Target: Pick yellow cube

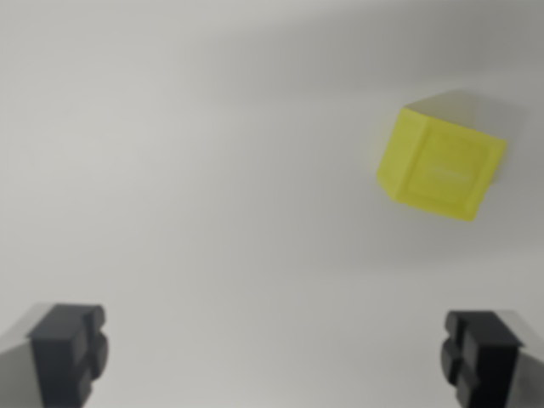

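At the wrist view's lower left corner, one dark finger pad point(70, 353) rises into the frame, blocky and slightly blurred. Between it and its partner stretches a pale grey surface point(212, 170), plain and evenly lit, with only soft shading across it. The gripper point(276, 355) has its fingers spread wide, one at each bottom corner, with nothing between them. Further toward the wrist view's right, in the upper part of the frame, the yellow cube point(442, 166) sits on the surface, turned at an angle so one corner points down. It lies well apart from both fingers. At the lower right corner the second dark finger pad point(483, 357) closes the frame
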Tool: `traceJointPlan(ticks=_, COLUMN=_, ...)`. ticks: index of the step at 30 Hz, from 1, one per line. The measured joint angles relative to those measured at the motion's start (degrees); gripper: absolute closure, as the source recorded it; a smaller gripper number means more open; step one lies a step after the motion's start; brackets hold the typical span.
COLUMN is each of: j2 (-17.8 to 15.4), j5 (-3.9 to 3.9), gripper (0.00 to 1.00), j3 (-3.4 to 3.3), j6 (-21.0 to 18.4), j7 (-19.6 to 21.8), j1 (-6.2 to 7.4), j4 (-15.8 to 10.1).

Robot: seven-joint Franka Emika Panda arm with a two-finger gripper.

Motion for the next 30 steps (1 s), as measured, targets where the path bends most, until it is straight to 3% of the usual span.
traceJointPlan(ticks=30, j2=4.6, j5=0.23, gripper=0.00, j3=0.00, j6=7.3, j7=1.7, j1=-3.46, j4=-2.0)
